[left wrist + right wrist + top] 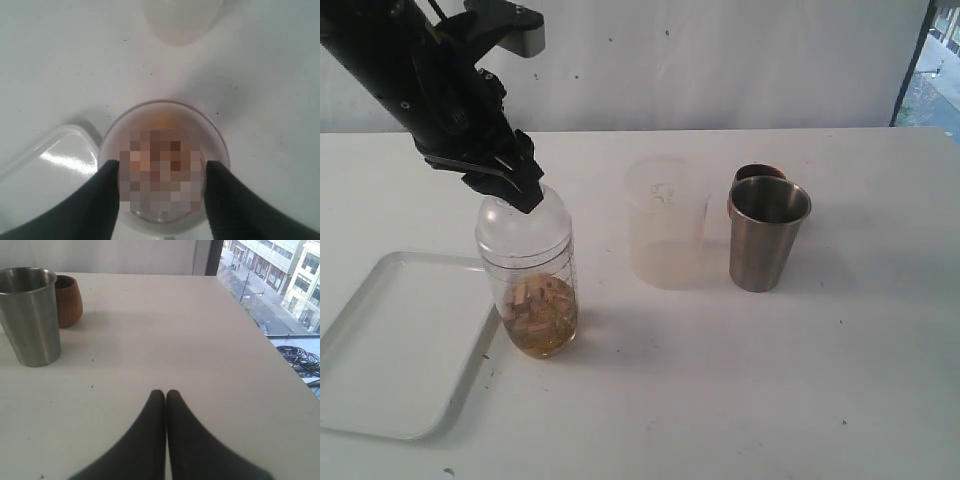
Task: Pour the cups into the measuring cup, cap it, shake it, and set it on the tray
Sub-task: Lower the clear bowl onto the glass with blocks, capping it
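Note:
The measuring cup (530,290) stands upright on the table beside the tray (390,350), with brownish contents in its bottom and a clear domed lid (555,215) on top. From above, my left gripper (510,185) is shut on that lid. In the left wrist view its fingers (100,200) press either side of the dome (165,117). The frosted tumbler (665,225), steel cup (767,235) and wooden cup (752,175) stand to the right. My right gripper (166,392) is shut on nothing, high over bare table, out of the exterior view.
The tray's rounded corner (60,155) lies close beside the measuring cup. The steel cup (30,315) and wooden cup (69,300) stand ahead of the right gripper. The table edge (260,340) runs along a window side.

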Controlling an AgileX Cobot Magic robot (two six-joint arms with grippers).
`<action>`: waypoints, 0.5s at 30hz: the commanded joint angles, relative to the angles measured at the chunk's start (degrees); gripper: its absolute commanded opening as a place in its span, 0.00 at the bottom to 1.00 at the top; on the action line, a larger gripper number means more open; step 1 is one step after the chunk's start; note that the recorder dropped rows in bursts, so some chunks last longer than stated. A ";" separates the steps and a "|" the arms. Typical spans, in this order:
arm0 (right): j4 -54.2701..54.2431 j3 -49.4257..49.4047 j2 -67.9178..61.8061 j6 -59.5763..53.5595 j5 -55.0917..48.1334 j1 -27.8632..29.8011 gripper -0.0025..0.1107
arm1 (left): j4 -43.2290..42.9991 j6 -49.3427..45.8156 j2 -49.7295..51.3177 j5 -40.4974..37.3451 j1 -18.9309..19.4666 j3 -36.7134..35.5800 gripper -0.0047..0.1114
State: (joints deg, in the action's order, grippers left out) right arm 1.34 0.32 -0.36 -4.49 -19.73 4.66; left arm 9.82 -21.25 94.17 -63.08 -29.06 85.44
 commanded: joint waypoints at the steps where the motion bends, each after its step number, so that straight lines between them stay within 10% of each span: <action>1: 0.11 -0.32 0.36 0.22 0.26 0.44 0.02 | 0.13 -1.36 -0.25 -1.66 -0.31 -0.15 0.04; 15: 0.11 -0.32 0.36 0.22 0.26 0.44 0.02 | 0.51 -1.49 -0.25 -2.10 -0.31 -0.15 0.05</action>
State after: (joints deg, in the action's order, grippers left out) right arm 1.34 0.32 -0.36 -4.49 -19.73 4.66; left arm 9.82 -22.69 94.17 -64.99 -29.06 85.44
